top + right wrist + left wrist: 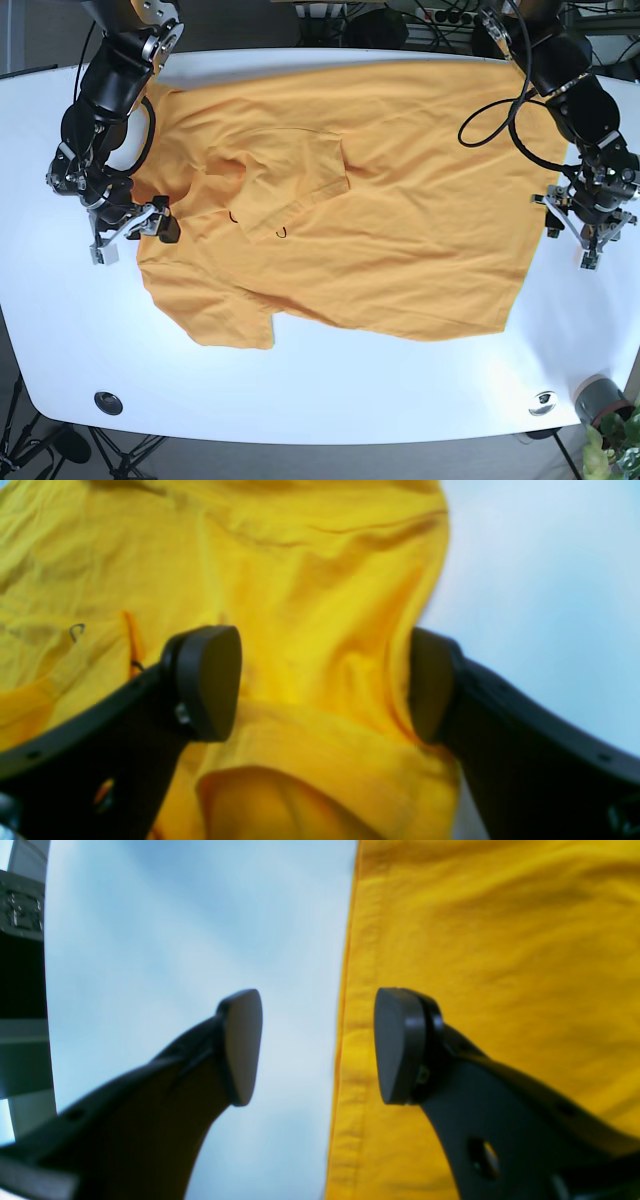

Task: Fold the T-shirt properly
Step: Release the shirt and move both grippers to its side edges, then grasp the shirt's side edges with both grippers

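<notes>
White table (330,385), rumpled yellow T-shirt (400,230) spread flat, one sleeve seemingly folded inward; both fingers agape, empty.

A T-shirt (360,200) lies spread across the table (300,390). The right gripper (135,232) straddles the shirt's edge at the base view's left; the left gripper (575,228) sits over its hem (345,1040) at that view's right.

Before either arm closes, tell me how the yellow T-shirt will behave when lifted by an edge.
The T-shirt will likely drape: it lies wrinkled, one sleeve folded over its chest. It looks thin and light, so lifting should be easy. The hem under the left end effector appears flat, so it may slip a shallow pinch.
</notes>
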Motion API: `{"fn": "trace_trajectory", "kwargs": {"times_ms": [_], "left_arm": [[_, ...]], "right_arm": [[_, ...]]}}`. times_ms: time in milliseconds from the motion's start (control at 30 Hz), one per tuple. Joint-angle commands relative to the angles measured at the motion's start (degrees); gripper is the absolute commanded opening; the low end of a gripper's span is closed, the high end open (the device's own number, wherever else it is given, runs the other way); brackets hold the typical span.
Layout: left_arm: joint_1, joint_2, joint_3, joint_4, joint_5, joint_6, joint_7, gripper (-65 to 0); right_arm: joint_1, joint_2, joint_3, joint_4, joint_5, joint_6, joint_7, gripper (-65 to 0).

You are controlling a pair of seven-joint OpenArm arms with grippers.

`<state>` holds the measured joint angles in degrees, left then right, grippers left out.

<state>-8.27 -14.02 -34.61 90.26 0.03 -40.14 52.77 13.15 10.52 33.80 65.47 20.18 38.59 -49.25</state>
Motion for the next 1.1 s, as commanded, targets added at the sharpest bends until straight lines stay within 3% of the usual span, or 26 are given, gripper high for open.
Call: {"fn": "trace_trajectory", "kwargs": {"times_ms": [0,133,200,367,467,567,733,967,1067], "left_arm": [[-2.1,-1.1,-0.2,0.2,-0.5,0.1,-1.0,-31.4],[-4.2,-1.1,-0.2,-1.8,-0.5,2.0,-1.0,-31.2],[-5.4,-1.1,-0.2,-3.2,-0.5,4.3,-1.1,-31.2],[-7.9,-2.1,-0.2,-7.0,-0.5,8.3,-1.1,-31.2],[-10.1,-2.3,-0.1,-9.8,-0.5,10.0,-1.1,-31.2],[-11.4,-2.3,-0.1,-11.4,-0.5,10.3,-1.1,-31.2],[-11.7,-2.3,-0.1,-11.4,-0.5,10.3,-1.1,-31.2],[-11.5,-2.4,3.0,-11.3,-0.5,10.4,-1.1,-31.2],[-11.5,-2.4,3.0,-11.4,-0.5,10.4,-1.1,-31.2]], "right_arm": [[0.6,0.5,0.1,0.6,-0.5,-0.21,-1.0,-18.4],[0.7,0.5,0.1,0.6,-0.5,-2.32,-0.7,-22.4],[0.9,0.5,0.2,0.6,-0.4,-3.29,-0.7,-30.6],[0.8,0.8,0.0,0.7,-0.4,-3.56,-0.7,-56.8],[0.7,0.8,0.0,0.8,-0.4,-3.56,-0.8,-62.6],[0.6,0.8,0.0,0.9,-0.4,-3.56,-0.8,-60.7],[0.6,0.9,0.3,0.9,-0.4,-3.64,-0.8,-52.0],[0.6,0.9,0.4,0.9,-0.4,-3.64,-0.8,-28.5],[-0.4,0.9,0.4,0.9,0.3,-3.56,-1.0,-24.7]]}}
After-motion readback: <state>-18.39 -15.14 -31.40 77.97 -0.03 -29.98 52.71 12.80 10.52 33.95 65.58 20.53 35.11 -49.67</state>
